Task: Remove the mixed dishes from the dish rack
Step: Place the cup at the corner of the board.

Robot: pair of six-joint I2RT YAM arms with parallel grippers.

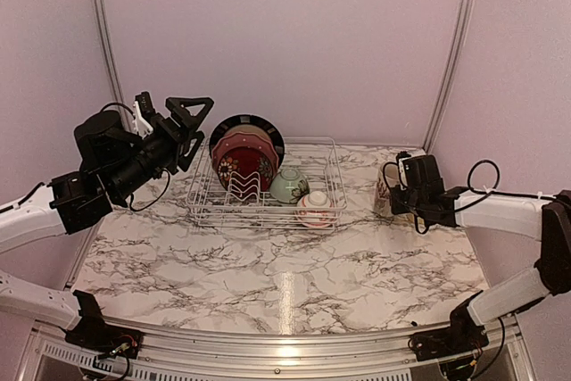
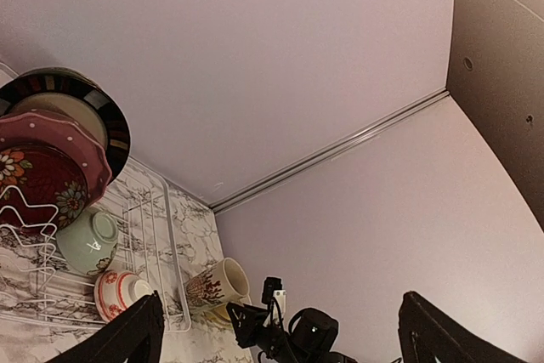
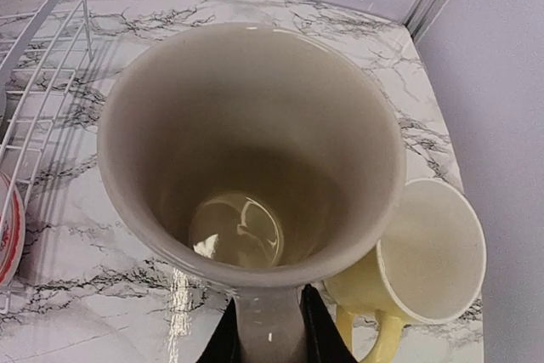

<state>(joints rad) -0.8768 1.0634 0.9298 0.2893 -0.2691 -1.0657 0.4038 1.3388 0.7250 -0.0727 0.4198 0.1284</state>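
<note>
Right wrist view: gripping handle of cream mug (image 3: 255, 125) with right jaws; yellow mug (image 3: 433, 252) just beside, lower right. Top view: left jaws wide open, upper left.

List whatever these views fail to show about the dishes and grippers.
- Yellow mug: top view, hidden behind the right gripper and cream mug.
- Plates: top and left wrist views, overlapping in the dish rack, count unclear.
- Red-white bowl: right wrist view, cut off by the left edge.
- Left gripper: left wrist view, fingers cut by the bottom edge.
</note>
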